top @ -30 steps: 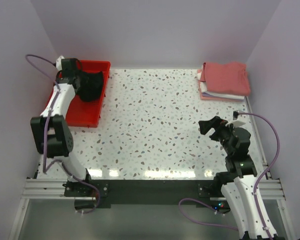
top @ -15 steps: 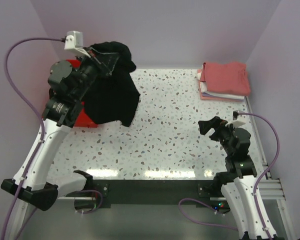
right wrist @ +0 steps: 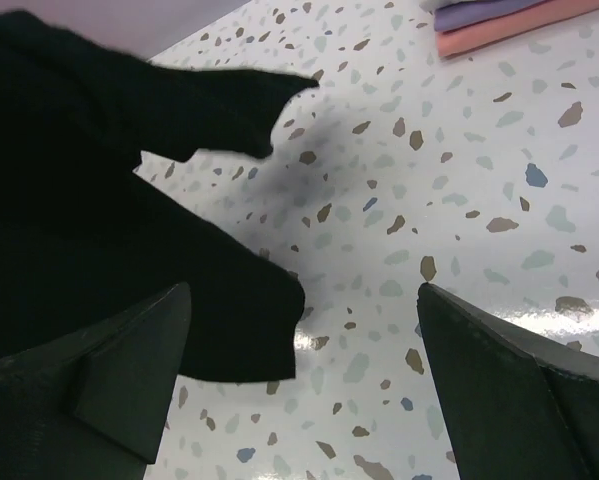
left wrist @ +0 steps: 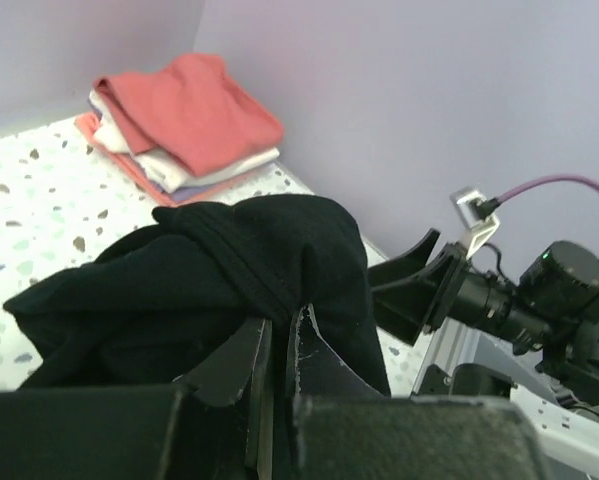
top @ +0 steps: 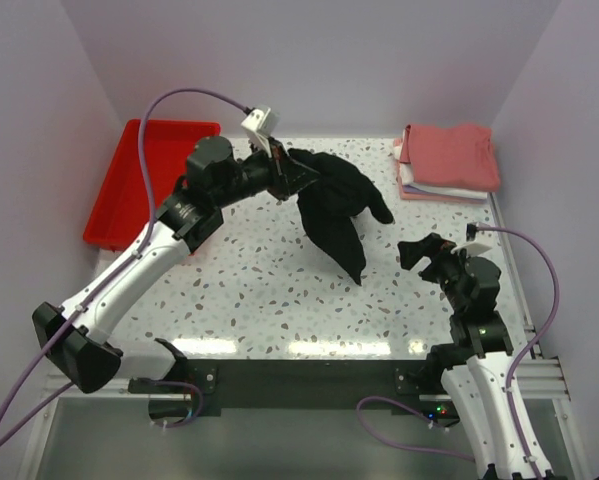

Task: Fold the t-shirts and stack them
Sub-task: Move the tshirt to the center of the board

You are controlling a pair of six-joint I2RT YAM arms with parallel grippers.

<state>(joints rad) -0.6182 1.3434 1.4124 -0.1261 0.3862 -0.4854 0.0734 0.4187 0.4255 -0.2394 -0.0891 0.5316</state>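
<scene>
My left gripper [top: 287, 172] is shut on a bunched fold of the black t-shirt [top: 337, 208] and holds it above the middle of the table, its lower end trailing toward the right arm. The pinched cloth shows between the closed jaws in the left wrist view [left wrist: 279, 290]. The black t-shirt also fills the left of the right wrist view [right wrist: 89, 200]. A folded stack with a salmon-red t-shirt [top: 449, 155] on top of white and pale pink ones lies at the back right, also in the left wrist view [left wrist: 194, 110]. My right gripper [top: 426, 255] is open and empty, near the hanging hem.
The red plastic tray [top: 129, 190] stands at the back left. The speckled table [top: 259, 270] has purple walls on three sides. The right arm's cable [top: 539, 280] loops along the right edge.
My left arm has swung right with the black t-shirt, from over the tray's edge to above the middle of the table. The right arm has not moved.
</scene>
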